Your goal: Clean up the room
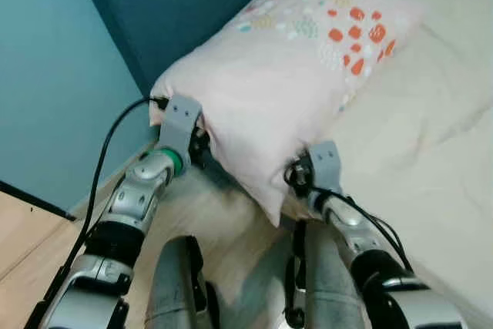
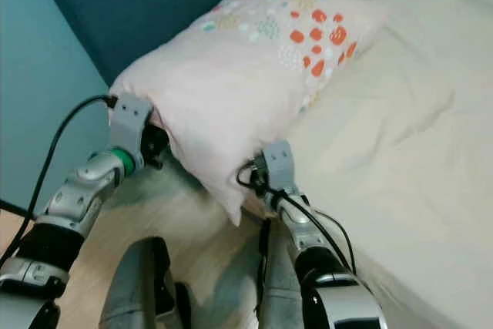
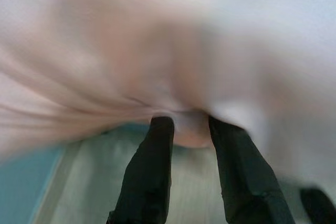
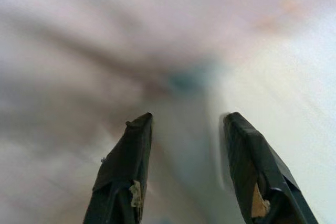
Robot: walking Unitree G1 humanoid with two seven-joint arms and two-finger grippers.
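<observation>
A pale pink pillow (image 1: 285, 75), with orange and teal prints at its far end, lies on the cream bed (image 1: 431, 152) against the headboard. Its near end hangs over the bed's edge. My left gripper (image 3: 186, 124) is at the pillow's near left corner, its two black fingers shut on a fold of the pink fabric. My right gripper (image 4: 186, 116) is at the pillow's near lower corner (image 1: 273, 209). Its fingers stand apart with blurred fabric ahead of them, and nothing is pinched between them.
A dark blue headboard (image 1: 177, 5) rises behind the pillow, with a teal wall (image 1: 46, 75) to its left. Wooden floor (image 1: 15, 244) shows at lower left. My grey legs (image 1: 177, 283) stand against the bed's side. A black cable (image 1: 108, 144) loops beside my left arm.
</observation>
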